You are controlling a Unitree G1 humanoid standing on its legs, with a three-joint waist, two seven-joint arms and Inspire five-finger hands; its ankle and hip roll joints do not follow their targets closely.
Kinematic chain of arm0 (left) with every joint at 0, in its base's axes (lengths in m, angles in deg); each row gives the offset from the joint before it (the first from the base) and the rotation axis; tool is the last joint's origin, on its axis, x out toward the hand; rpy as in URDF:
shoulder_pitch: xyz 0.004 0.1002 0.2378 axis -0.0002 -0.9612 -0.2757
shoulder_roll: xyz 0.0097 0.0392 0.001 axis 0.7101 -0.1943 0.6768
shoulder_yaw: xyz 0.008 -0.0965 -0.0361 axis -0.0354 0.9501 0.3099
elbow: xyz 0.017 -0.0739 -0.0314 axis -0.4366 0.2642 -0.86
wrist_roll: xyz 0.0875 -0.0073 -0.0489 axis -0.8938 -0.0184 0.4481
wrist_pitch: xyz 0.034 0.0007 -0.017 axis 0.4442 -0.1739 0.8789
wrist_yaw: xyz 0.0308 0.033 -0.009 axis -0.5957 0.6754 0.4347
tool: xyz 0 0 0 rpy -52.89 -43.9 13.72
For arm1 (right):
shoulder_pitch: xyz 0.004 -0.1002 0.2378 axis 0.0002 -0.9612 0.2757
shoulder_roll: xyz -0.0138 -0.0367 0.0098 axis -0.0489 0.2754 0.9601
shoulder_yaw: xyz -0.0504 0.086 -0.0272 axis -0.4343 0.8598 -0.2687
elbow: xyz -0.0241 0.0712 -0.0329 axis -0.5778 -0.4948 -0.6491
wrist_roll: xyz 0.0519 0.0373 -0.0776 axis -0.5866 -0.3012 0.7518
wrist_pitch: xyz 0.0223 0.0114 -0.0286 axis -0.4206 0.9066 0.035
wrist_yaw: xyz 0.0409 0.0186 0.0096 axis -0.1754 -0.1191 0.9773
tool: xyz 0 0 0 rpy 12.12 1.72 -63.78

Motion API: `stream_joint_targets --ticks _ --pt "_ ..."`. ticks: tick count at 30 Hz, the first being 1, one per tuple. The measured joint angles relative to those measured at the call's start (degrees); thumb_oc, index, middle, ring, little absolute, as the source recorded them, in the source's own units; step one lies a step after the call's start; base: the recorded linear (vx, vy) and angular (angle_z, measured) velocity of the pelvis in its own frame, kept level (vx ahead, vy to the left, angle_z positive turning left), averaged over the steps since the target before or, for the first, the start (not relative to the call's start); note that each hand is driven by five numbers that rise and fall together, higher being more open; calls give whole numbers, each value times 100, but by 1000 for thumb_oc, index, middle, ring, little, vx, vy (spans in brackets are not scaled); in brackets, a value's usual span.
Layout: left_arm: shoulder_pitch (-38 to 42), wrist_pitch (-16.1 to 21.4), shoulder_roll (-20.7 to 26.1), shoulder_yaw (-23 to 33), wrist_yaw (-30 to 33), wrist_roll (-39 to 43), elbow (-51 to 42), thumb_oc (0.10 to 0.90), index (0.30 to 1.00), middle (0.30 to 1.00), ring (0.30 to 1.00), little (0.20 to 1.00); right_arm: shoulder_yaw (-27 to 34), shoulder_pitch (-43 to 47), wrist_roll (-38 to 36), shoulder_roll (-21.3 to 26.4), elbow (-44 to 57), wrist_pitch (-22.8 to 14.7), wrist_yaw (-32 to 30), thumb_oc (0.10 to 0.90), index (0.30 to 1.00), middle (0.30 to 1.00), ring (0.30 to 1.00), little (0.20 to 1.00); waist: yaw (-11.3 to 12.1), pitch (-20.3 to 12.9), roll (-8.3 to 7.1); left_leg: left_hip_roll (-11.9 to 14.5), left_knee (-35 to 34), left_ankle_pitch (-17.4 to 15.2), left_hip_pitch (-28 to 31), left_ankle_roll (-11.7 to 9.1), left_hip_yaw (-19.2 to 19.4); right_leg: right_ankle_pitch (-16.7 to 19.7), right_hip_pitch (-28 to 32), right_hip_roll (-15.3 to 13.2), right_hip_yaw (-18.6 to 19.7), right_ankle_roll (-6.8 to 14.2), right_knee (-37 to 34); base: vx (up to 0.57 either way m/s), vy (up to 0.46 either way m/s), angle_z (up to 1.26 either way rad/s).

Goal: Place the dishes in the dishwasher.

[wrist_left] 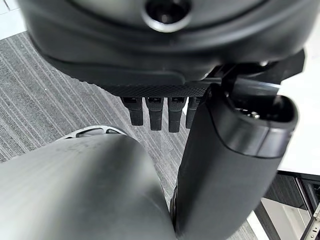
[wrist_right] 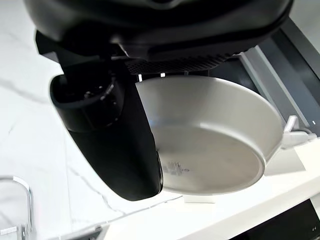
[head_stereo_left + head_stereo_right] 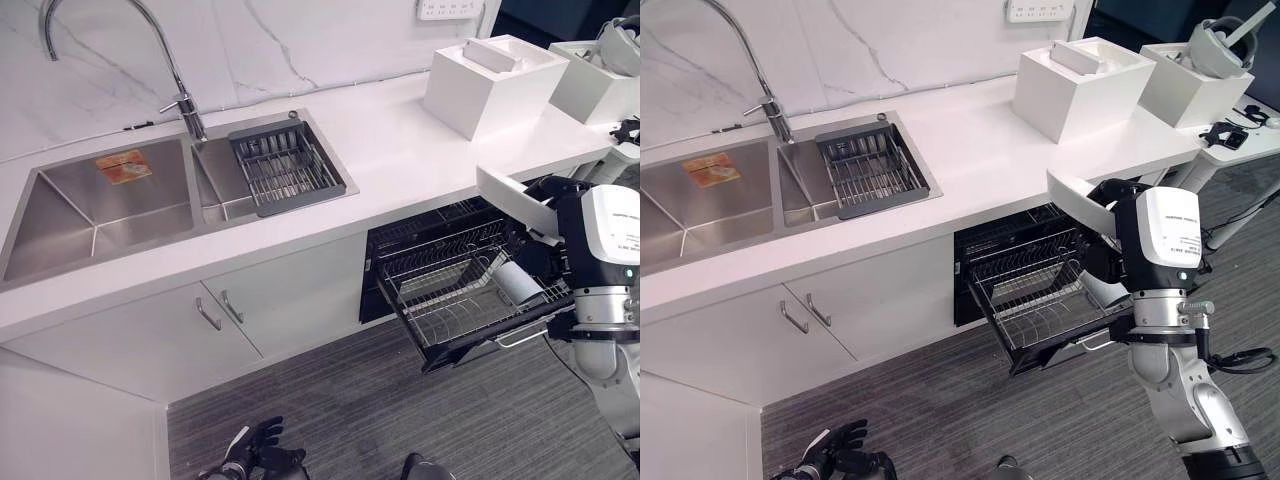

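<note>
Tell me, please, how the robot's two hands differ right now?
The right hand is shut on a white dish, held over the pulled-out dishwasher rack; the left hand holds nothing. The right hand is raised beside the counter; the left hand hangs low over the carpet. Both are dark.

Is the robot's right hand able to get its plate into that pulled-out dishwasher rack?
Probably yes. The right hand grips the white plate just above the open rack, whose near part looks bare, with a white cup further along.

Sink [image 3: 100,215] left on counter [image 3: 400,150], dishwasher rack [image 3: 450,295] pulled out below right
</note>
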Motion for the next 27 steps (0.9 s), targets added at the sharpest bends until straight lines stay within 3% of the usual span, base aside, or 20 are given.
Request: stream_joint_targets --ticks 3,7,12,15,24,27 --pt "31 70 0 0 -6 -14 108 800 900 900 900 900 -318 132 295 352 -578 -10 73 400 300 300 300 300 60 -70 -11 4 29 -5 -5 0 -32 -6 16 -5 -16 4 -6 -16 -7 3" --pt "34 70 0 5 -18 -19 101 800 900 900 900 900 -525 155 548 403 -940 -83 201 400 300 300 300 300 67 -101 33 -1 98 -4 -99 2 -156 -5 25 -3 -94 5 16 -46 -12 10" --pt "35 67 13 16 -64 -17 93 800 900 900 900 900 -1226 359 702 530 -1520 -241 256 400 300 300 300 300 124 -166 52 -7 119 22 -188 40 -249 -27 -16 -14 -166 -16 86 -43 -10 9" --pt "48 67 20 -13 -115 -14 77 800 900 900 900 900 -1461 406 759 432 -2069 -289 255 400 300 300 300 300 234 -187 72 -7 109 43 -219 48 -312 -47 -11 -10 -209 -35 108 -3 -8 8" --pt "28 54 101 -25 -118 -12 65 800 900 900 900 900 -1824 802 690 46 -2822 -192 257 400 300 300 300 300 238 -215 105 -4 80 92 -169 2 -323 -41 67 -16 -271 -24 92 28 -8 2" --pt "-13 45 113 -33 -117 -13 -1 800 900 900 900 900 -1837 960 639 -98 -3242 -74 258 400 300 300 300 300 386 -245 120 -13 16 51 -77 33 -334 -75 194 -11 -295 -2 43 75 -40 4"
